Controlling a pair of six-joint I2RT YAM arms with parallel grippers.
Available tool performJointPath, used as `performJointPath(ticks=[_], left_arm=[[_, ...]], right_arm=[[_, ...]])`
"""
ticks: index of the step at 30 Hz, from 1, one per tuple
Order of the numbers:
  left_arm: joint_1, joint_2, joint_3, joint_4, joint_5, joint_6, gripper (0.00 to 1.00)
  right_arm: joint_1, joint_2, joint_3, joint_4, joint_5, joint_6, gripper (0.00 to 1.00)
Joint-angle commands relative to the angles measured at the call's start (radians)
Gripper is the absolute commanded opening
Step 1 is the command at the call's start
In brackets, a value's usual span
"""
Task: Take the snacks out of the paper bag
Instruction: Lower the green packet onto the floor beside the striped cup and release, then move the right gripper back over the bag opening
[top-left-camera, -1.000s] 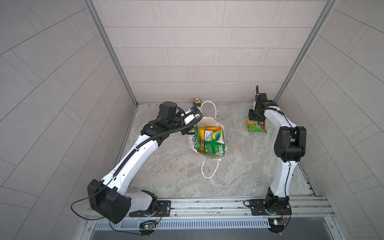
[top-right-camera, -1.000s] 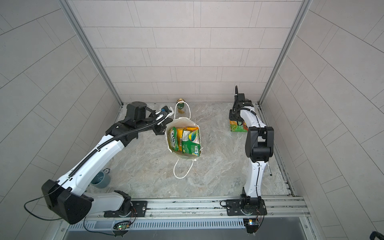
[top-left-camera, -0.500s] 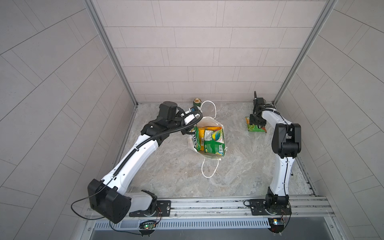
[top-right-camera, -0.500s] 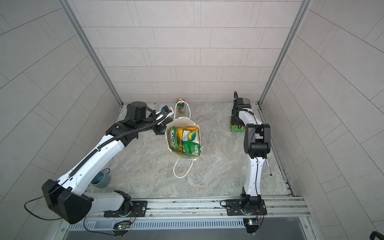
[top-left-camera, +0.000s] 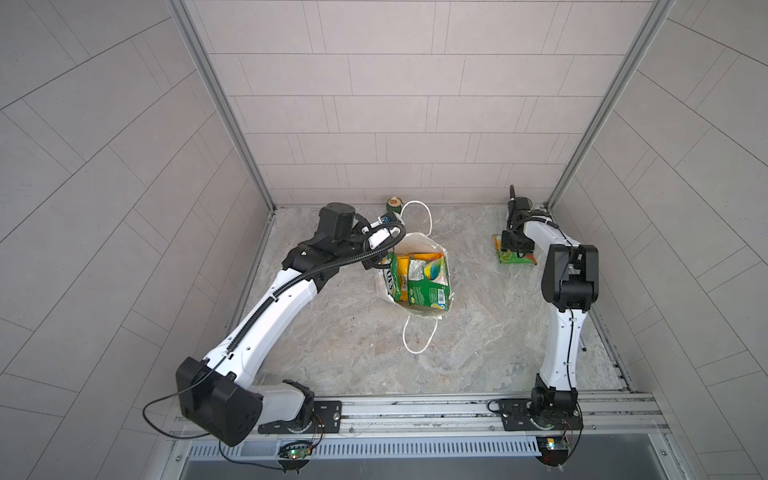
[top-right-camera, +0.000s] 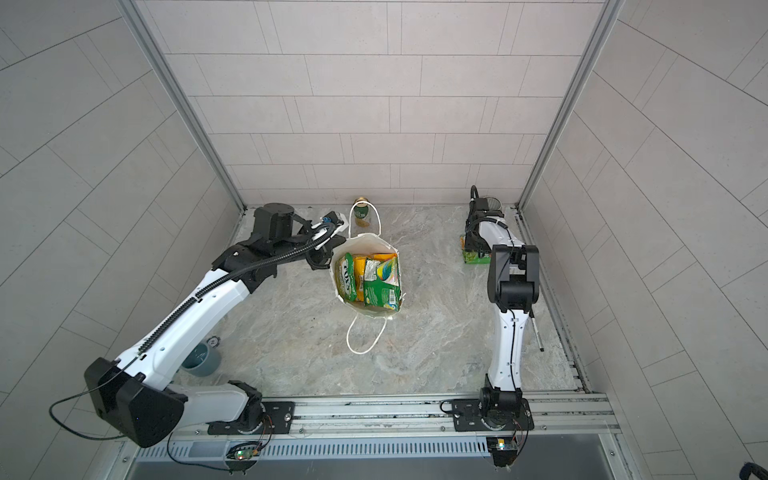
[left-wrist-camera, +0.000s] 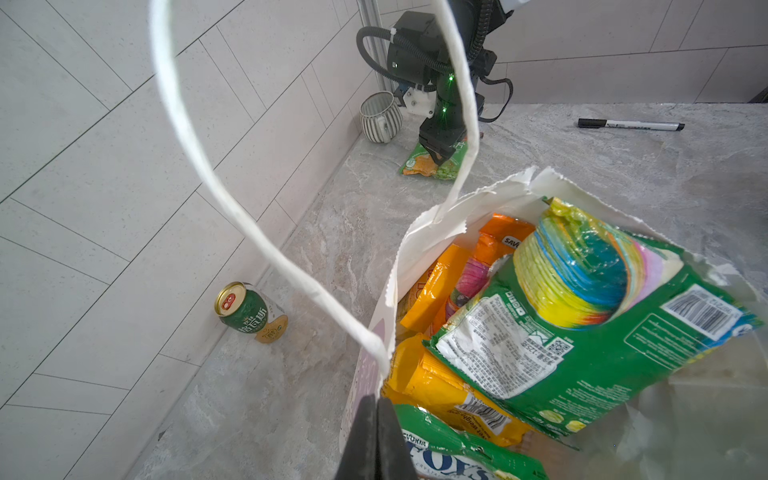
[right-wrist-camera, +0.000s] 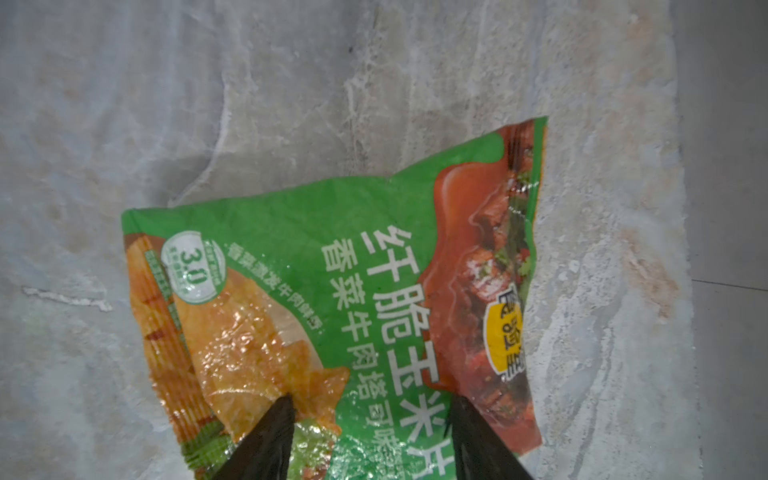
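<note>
plainly, the desk (top-left-camera: 353, 340) is not the worry; the paper bag (left-wrist-camera: 419, 226) is. it stands open mid-desk with most of the snacks (top-left-camera: 428, 278) inside, steadied only by the left tool (left-wrist-camera: 376, 432), pinched shut on its ragged rim. a hard pull on a wedged packet could tear that paper or tip the bag. one green packet (right-wrist-camera: 332, 270) lies flat near the far right corner, under the right tool (right-wrist-camera: 372, 403), whose jaws stand apart over it. the cord handle (left-wrist-camera: 164, 62) may snag a reach.
</note>
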Motion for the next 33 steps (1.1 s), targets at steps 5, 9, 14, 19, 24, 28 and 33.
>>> performJointPath(ticks=[5,9,14,19,24,28,33], left_arm=[[-0.007,-0.001,0.007,0.024,0.014,-0.007,0.00],[-0.007,-0.003,0.005,0.021,0.017,-0.006,0.00],[-0.007,-0.006,0.003,0.015,0.019,0.001,0.00],[-0.007,-0.001,0.001,0.009,0.035,0.009,0.00],[-0.007,0.008,-0.002,0.006,0.046,0.020,0.00],[-0.007,0.008,-0.013,0.015,0.060,0.020,0.00],[-0.007,0.017,-0.004,0.012,0.063,0.014,0.00]], right_arm=[[-0.022,0.018,0.034,-0.021,-0.064,-0.018,0.60],[-0.004,-0.033,0.039,-0.031,-0.082,-0.035,0.60],[0.032,-0.149,0.081,-0.105,-0.088,-0.044,0.60],[0.090,-0.326,0.055,-0.141,-0.153,-0.038,0.57],[0.192,-0.596,-0.208,0.071,-0.301,0.041,0.51],[0.342,-0.840,-0.469,0.292,-0.291,0.118,0.47],[0.570,-1.035,-0.591,0.338,-0.191,0.139,0.42]])
